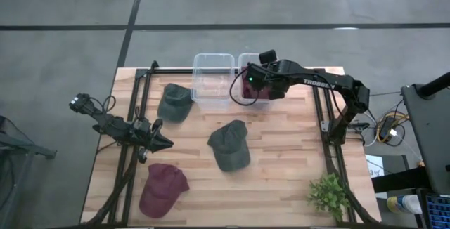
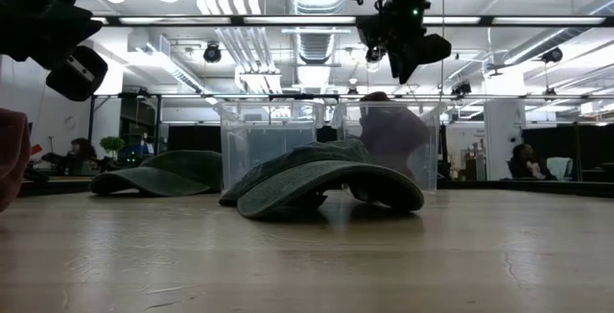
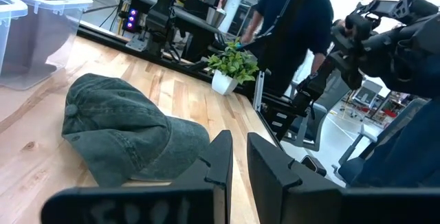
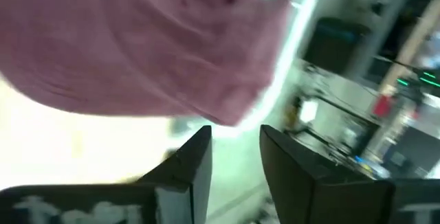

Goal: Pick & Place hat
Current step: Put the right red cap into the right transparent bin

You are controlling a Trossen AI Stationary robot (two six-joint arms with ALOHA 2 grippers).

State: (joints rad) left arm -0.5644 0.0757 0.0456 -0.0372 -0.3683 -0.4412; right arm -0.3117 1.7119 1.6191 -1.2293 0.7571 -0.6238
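A light wooden table [image 1: 281,159] is seen on a grey concrete floor, with a small potted plant [image 1: 328,194] at one corner. In the low view, a lit workshop with ceiling ducts is seen behind it, and people are seated far off. 2 clear bins [image 1: 213,79] stand side by side at the far edge. 2 green hats [image 1: 229,145] and 1 maroon hat [image 1: 162,189] lie on the wood.

The right gripper [image 2: 398,59] is held above the right bin, fingers [image 4: 196,162] slightly parted and empty. Another maroon hat [image 4: 137,38] is seen just beyond them, inside that bin. The left gripper [image 3: 237,165] is held over the table's left side, narrowly apart, holding nothing.
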